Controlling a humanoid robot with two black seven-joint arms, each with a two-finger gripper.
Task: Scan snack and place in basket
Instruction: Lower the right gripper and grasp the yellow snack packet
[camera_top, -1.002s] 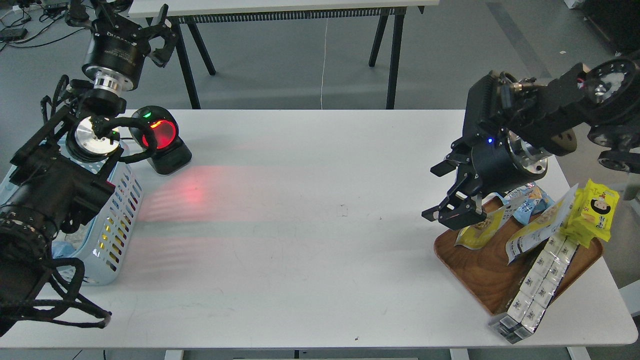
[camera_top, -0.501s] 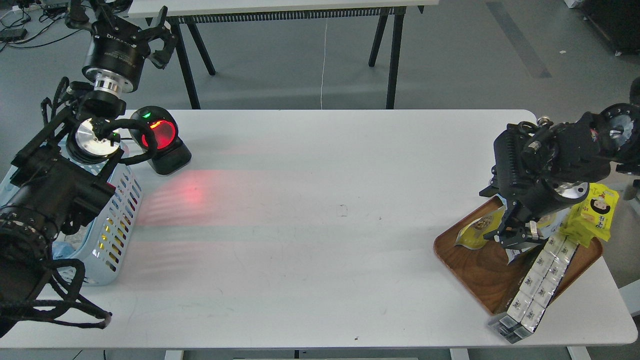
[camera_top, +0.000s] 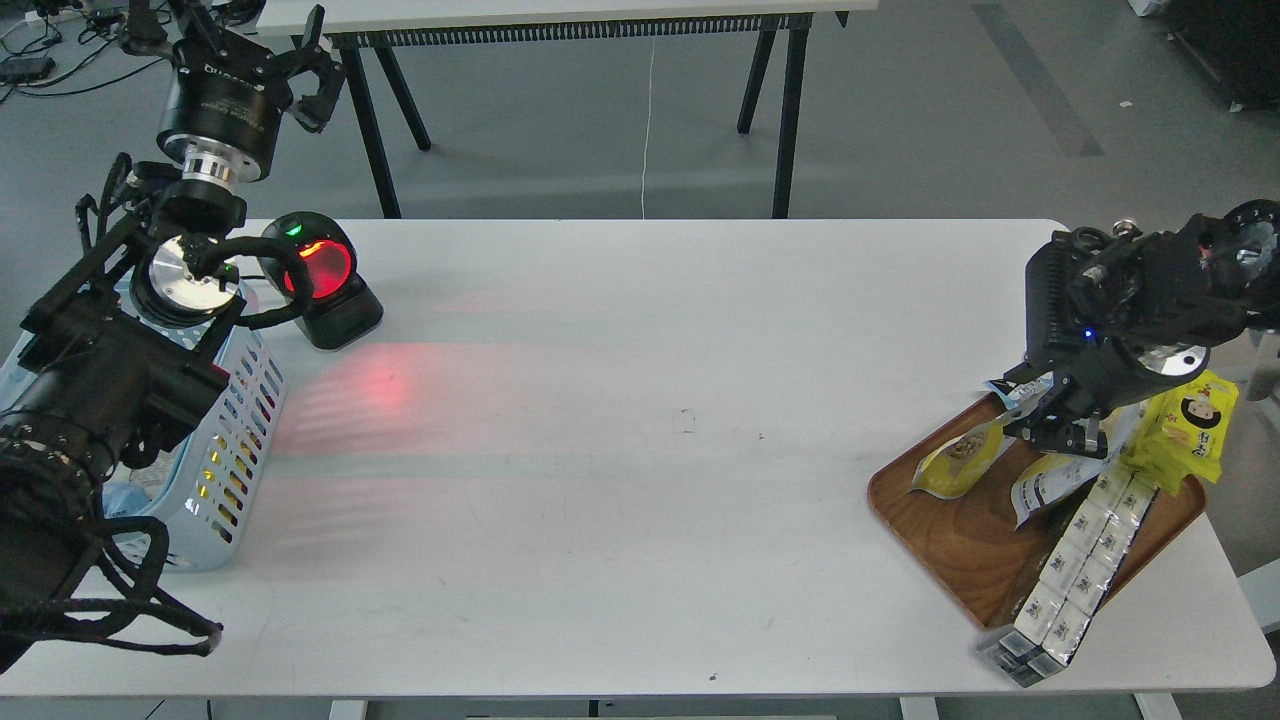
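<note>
Two yellow-and-white snack pouches lean in the brown wooden tray (camera_top: 955, 535) at the right. One (camera_top: 958, 462) shows its nugget picture; the other (camera_top: 1048, 486) shows its white printed back. My right gripper (camera_top: 1062, 432) points down at the top edge of the pouch showing its nugget picture. Its fingers are dark and about half open, so I cannot tell whether they grip it. The light blue basket (camera_top: 240, 430) stands at the table's left edge, partly hidden by my left arm. My left gripper (camera_top: 250, 35) is raised high behind the basket, open and empty.
A black scanner (camera_top: 320, 272) with a glowing red window stands next to the basket and casts red light on the table. The tray also holds a small blue packet (camera_top: 1003, 388), a bright yellow cartoon-face packet (camera_top: 1190, 430) and a long white box stack (camera_top: 1075, 570) overhanging its front.
My right arm has swung right and down. Its gripper went from open at the tray's left edge to low over the pouches at the tray's back. The left arm barely moved.
</note>
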